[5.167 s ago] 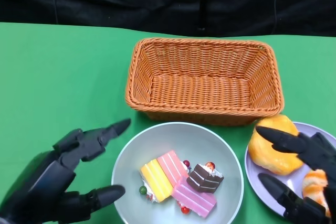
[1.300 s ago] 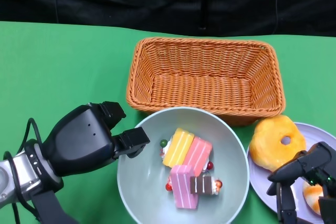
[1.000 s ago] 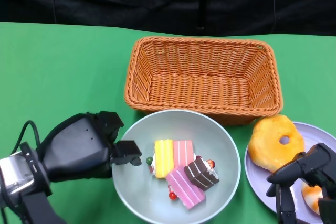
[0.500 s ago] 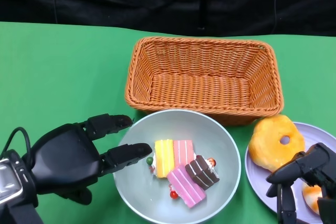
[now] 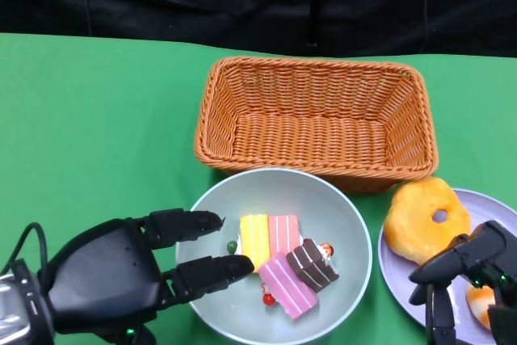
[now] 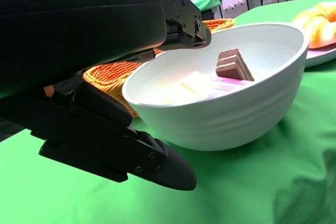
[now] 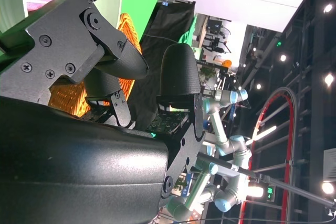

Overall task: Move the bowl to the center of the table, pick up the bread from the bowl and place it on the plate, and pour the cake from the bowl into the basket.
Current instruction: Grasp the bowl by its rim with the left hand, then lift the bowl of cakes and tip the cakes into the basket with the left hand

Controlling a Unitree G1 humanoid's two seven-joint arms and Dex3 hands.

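You have the pale round ceramic bowl (image 5: 347, 236) of sliced cakes (image 5: 279, 260) nearest, the orange woven rectangular basket (image 5: 315, 123) just beyond it, and the lilac plate (image 5: 404, 268) holding the golden ring-shaped bread (image 5: 424, 220) to its right.

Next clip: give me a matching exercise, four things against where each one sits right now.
Things:
1. cake slices
2. doughnut
3. basket
4. left hand

Places:
A. on the purple plate
B. behind the bowl, nothing in it
C. inside the bowl
D. at the bowl's left rim, fingers spread, not gripping

Pairs: 1-C, 2-A, 3-B, 4-D
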